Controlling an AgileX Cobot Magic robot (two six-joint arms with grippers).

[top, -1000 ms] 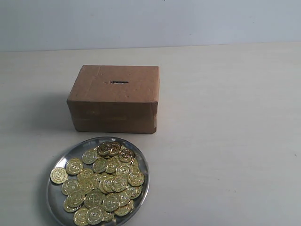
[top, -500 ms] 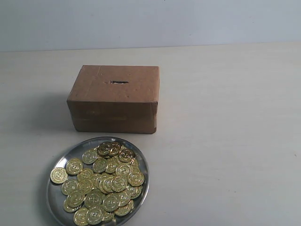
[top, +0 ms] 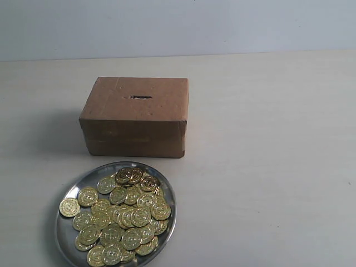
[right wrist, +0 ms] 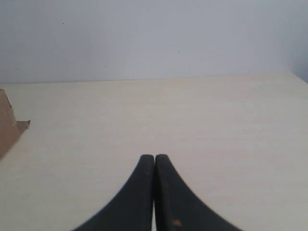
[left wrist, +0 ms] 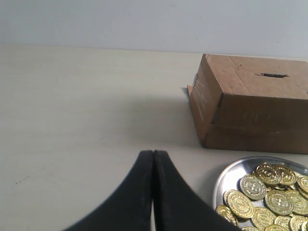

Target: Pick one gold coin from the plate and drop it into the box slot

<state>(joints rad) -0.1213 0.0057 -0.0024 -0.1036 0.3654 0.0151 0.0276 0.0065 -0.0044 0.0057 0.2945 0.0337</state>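
A shiny silver plate (top: 75, 186) at the front of the table holds a heap of several gold coins (top: 130, 214); one coin (top: 69, 207) lies on its left rim. Behind it stands the brown cardboard box (top: 133, 119), with the dark box slot (top: 141, 97) in its top face. Neither gripper shows in the exterior view. In the left wrist view my left gripper (left wrist: 153, 153) is shut and empty, off to the side of the plate (left wrist: 231, 171) and the box (left wrist: 250, 113), whose slot (left wrist: 274, 75) shows on top. My right gripper (right wrist: 154, 157) is shut and empty over bare table.
A pale wooden table (top: 267, 167) carries everything, with a plain light wall behind it. In the right wrist view only a corner of the box (right wrist: 7, 127) shows at the picture's edge.
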